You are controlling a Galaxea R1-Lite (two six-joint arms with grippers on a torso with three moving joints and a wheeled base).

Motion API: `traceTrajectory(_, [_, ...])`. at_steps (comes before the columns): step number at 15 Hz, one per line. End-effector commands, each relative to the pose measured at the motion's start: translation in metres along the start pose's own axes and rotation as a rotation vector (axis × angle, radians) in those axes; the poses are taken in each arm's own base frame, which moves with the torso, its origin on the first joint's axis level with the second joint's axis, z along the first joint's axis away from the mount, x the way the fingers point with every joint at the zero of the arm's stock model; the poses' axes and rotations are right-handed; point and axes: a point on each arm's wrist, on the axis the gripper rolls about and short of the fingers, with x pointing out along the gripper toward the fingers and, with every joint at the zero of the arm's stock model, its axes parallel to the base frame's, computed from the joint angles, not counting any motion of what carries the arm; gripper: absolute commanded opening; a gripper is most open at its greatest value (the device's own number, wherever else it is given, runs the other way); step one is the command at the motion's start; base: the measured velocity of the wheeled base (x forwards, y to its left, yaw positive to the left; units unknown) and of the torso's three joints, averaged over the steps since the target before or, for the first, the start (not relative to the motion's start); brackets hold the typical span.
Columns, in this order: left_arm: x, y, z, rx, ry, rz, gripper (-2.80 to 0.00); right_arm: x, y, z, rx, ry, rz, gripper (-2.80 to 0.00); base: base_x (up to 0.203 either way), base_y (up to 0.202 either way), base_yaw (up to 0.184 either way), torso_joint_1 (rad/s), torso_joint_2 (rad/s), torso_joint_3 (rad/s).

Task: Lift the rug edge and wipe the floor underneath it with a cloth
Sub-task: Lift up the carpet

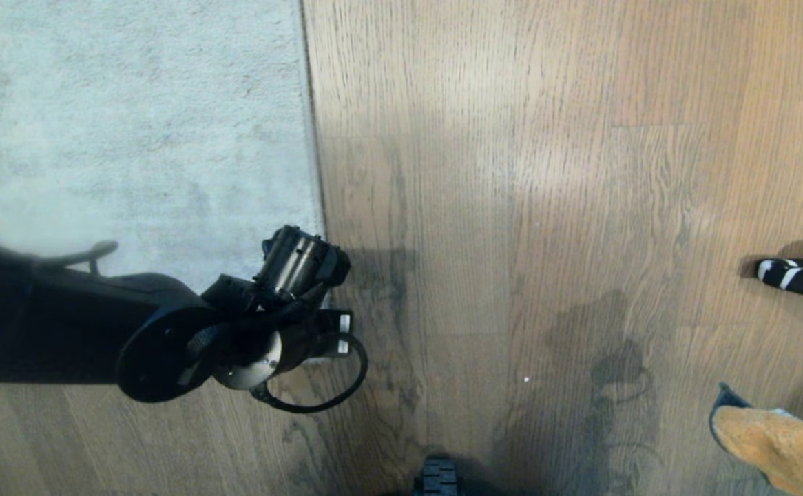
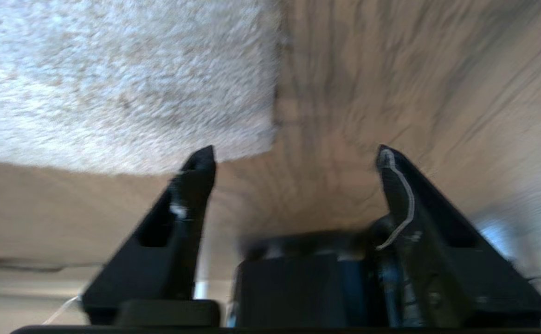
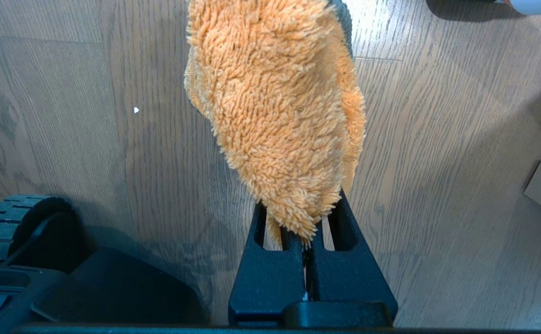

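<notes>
Your left end effector (image 2: 296, 155) hangs spread over the rug edge (image 2: 252, 148), which lies flat on the floor (image 1: 580, 207). Right end effector (image 3: 305, 218) pinches the cloth (image 3: 280, 106). Next: grip the corner.

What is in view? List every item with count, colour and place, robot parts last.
rug: one, pale grey, flat on the floor, upper left of head view
floor: brown wood planks, everywhere else
cloth: one, orange, hanging from the right gripper
striped object: one, black and white, right edge of head view
left gripper: black, open, empty, at the rug corner
right gripper: black, shut on the cloth
wheel: one, black, robot base
</notes>
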Motion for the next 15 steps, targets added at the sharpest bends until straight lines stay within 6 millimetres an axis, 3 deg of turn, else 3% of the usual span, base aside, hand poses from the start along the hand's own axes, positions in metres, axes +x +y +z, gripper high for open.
traceTrajectory(1, [0.001,-0.001,0.004,0.029,0.007,0.040,0.00,0.000,0.000,0.000,-0.001,0.001,0.001,-2.80,0.000,0.000,0.000,0.000,0.00,0.000])
traceTrajectory(15, [0.028,-0.007,0.009,0.232,0.050,0.335,0.00,0.000,0.000,0.000,-0.001,0.001,0.001,-2.80,0.000,0.000,0.000,0.000,0.00,0.000])
